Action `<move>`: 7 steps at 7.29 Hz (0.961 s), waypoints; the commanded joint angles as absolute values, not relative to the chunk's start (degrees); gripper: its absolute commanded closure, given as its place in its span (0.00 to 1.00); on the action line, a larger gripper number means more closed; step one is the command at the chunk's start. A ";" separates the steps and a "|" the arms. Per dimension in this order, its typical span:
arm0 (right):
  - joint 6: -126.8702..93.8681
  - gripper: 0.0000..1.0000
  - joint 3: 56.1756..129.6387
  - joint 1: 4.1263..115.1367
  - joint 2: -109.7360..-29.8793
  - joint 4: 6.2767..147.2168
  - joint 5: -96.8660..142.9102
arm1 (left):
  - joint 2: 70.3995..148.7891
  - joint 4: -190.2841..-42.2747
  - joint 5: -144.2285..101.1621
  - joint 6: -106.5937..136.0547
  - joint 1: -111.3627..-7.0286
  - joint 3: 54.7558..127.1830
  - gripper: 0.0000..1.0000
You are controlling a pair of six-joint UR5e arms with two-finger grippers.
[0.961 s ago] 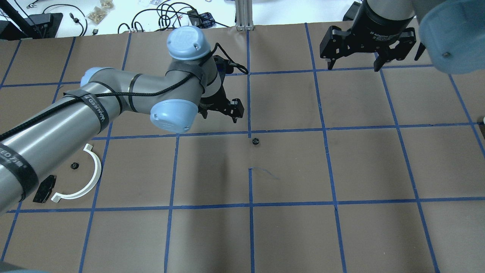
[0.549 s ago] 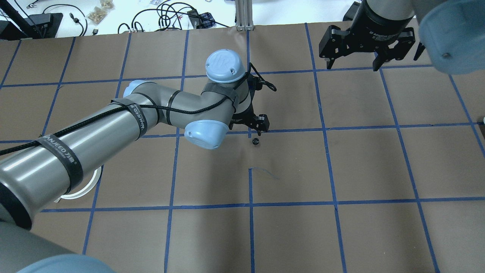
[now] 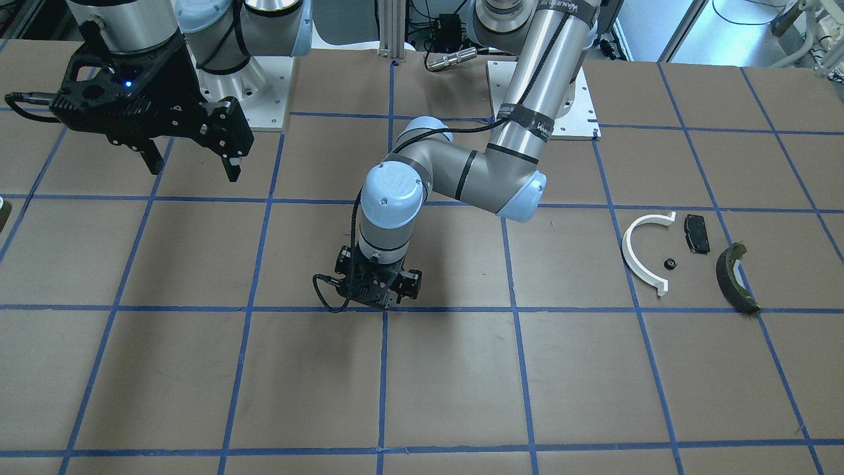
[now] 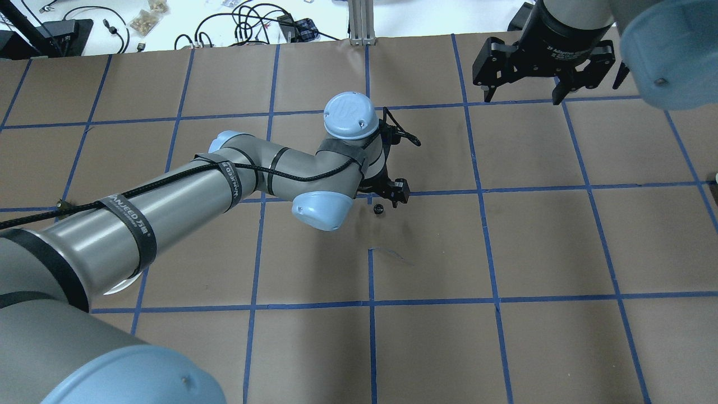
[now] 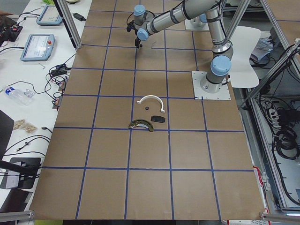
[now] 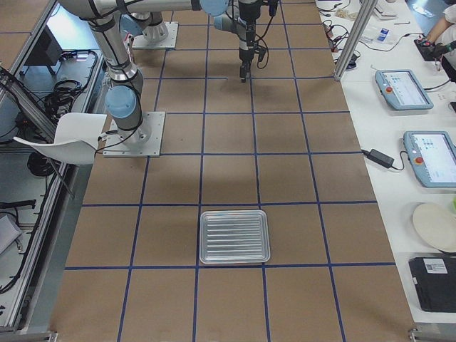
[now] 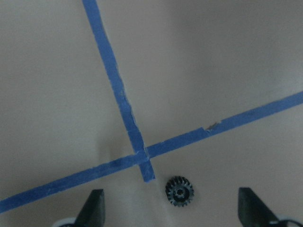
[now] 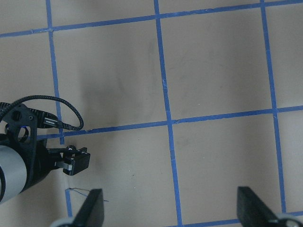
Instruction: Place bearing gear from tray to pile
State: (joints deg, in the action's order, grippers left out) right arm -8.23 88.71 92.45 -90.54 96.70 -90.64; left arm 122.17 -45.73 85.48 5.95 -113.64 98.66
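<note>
**Left gripper over the gear at mid-table**

The bearing gear [image 4: 378, 209] lay on the brown paper near the middle of the table [image 4: 505, 348], just beside a crossing of the blue tape lines [image 7: 142, 158], close to the stub end of one strip. The left gripper [image 7: 173, 210] hung over it with its fingers [image 7: 93, 208] spread wide, and the wrist view showed the gear between them, touching neither. Only flat paper and tape showed around the gear there.

The pile sat well apart, toward the robot's left end of the table. It was made up of the white half-ring arc [image 3: 643, 254], the black pad [image 3: 696, 233] just beside one end of the arc, and the olive brake-shoe piece [image 3: 735, 277] on the outer side. A small black part [image 3: 670, 264] lay inside the arc's curve.

The tray [image 6: 234, 236] sat toward the opposite end of the table. The right gripper [image 4: 524, 95] hung raised, jaws apart and holding nothing, well away from the left arm [image 4: 168, 191].
</note>
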 commanded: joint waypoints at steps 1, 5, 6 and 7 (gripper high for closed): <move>-8.17 0.00 88.86 92.55 -90.70 96.59 -90.44 | 123.13 -45.44 85.43 6.68 -113.99 98.35 0.25; -8.26 0.00 88.86 92.55 -90.70 96.85 -90.44 | 122.70 -45.53 85.96 6.50 -113.99 98.52 1.00; -8.26 0.00 88.77 92.55 -90.70 96.86 -90.44 | 122.35 -45.61 85.96 6.50 -113.99 98.53 1.00; -8.26 0.00 88.77 92.55 -90.70 96.86 -90.44 | 121.73 -46.40 85.70 6.42 -113.91 98.18 1.00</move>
State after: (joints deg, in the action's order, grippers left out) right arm -8.25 88.79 92.54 -90.70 96.83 -90.44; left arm 122.39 -45.78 85.90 6.48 -113.96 98.44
